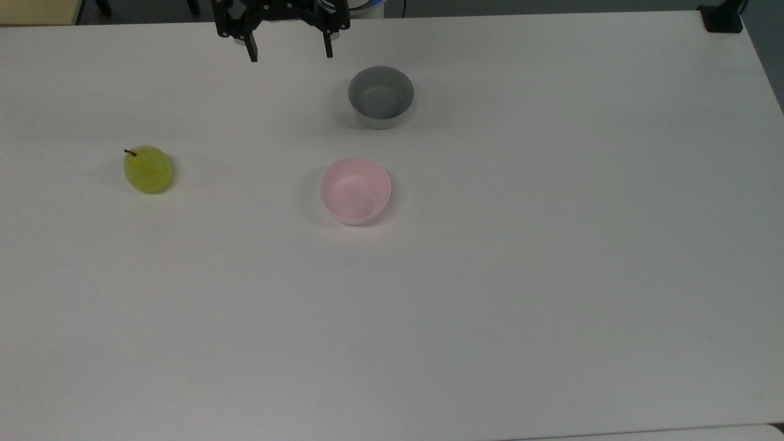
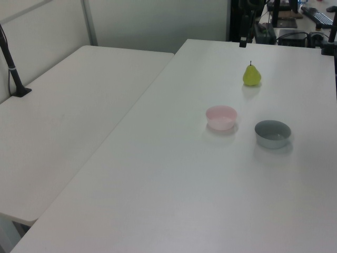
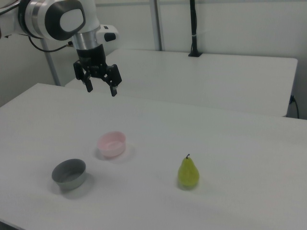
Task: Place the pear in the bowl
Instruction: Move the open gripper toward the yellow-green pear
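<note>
The pear (image 3: 188, 173) stands upright on the white table (image 1: 490, 306), its long axis vertical, the wide end down and the short dark stem pointing up. In the top view the stem shows at the fruit's upper left edge, and the pear (image 1: 147, 169) sits well to the top view's left of the 2 bowls.

The pink bowl (image 1: 355, 190) rests open side up near the middle of the table, with nothing inside it. The grey bowl (image 1: 381, 96) stands apart from it, closer to the robot's end of the table in the top view. In the right view the pink bowl (image 3: 112, 143) lies between the grey bowl (image 3: 69, 173) and the pear, though well apart from the fruit.

The gripper (image 3: 101, 89) hangs in the air above the table on the white arm (image 3: 62, 19), fingers pointing down and spread wide, holding nothing. In the top view the gripper (image 1: 290, 54) is at the table's far edge, well away from the pear.

In the left view the pear (image 2: 251, 75) stands beyond the pink bowl (image 2: 221, 117).
</note>
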Robot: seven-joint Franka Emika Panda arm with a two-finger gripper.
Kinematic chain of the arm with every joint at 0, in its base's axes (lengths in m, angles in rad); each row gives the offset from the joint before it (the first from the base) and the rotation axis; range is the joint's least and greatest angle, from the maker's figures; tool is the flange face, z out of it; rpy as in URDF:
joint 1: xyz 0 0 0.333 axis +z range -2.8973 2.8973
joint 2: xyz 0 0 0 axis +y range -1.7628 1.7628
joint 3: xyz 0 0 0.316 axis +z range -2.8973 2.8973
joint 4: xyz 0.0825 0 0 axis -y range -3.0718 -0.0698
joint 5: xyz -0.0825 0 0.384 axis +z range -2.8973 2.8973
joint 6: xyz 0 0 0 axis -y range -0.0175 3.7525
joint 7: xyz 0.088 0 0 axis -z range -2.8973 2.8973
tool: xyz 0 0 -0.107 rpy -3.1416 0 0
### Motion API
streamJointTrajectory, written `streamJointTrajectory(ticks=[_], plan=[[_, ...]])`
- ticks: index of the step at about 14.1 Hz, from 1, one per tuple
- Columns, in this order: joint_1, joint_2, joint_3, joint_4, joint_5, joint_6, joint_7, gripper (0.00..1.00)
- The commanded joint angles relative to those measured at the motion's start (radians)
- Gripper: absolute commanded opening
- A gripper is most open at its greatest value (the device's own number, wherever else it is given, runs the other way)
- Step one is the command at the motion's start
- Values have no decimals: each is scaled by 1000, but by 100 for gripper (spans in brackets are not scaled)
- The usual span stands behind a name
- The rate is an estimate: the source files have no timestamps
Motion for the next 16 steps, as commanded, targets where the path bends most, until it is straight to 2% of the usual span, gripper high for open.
streamJointTrajectory(ticks=[1,9,16], plan=[[1,-18,6,-19,-11,-8,-12,100],[-7,-21,5,-11,-10,-11,-10,100],[-13,-25,3,21,-13,-78,-22,100]])
